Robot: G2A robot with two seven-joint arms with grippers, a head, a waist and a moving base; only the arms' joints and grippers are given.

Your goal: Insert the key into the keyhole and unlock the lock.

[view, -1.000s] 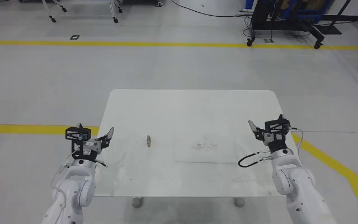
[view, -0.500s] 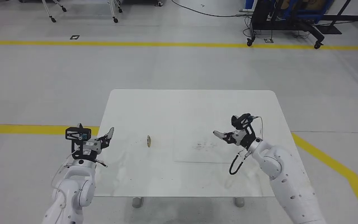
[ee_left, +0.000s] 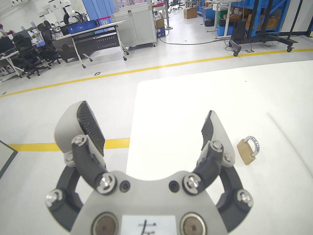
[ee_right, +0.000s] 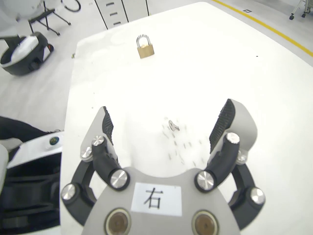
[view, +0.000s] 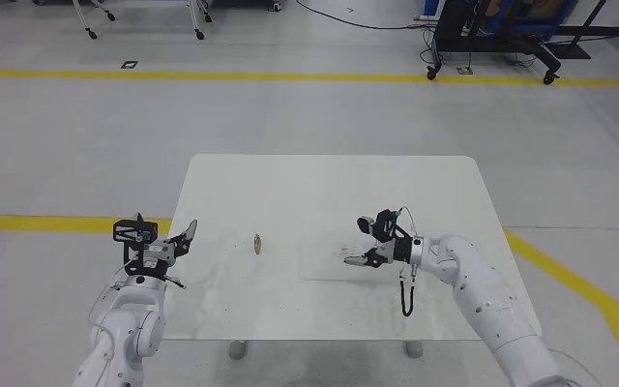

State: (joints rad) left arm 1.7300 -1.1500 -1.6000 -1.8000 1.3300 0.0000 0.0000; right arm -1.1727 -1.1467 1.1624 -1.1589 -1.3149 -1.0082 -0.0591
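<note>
The right gripper (ee_right: 168, 108) hangs low over the table (ee_right: 220, 62), fingers spread wide and holding nothing. The key (ee_right: 173, 125) lies flat on the surface just ahead of it, in line with the gap between the fingers and not yet touched. Farther ahead, well apart from the key, sits the lock (ee_right: 145, 47), its shackle apparently closed. Beyond that, at the table's edge, the left gripper (ee_left: 146, 110) hovers released and empty, with the lock near it and off to one side. By my reading nothing is done yet: grasping the key, steadying the lock, inserting and turning are all left.
</note>
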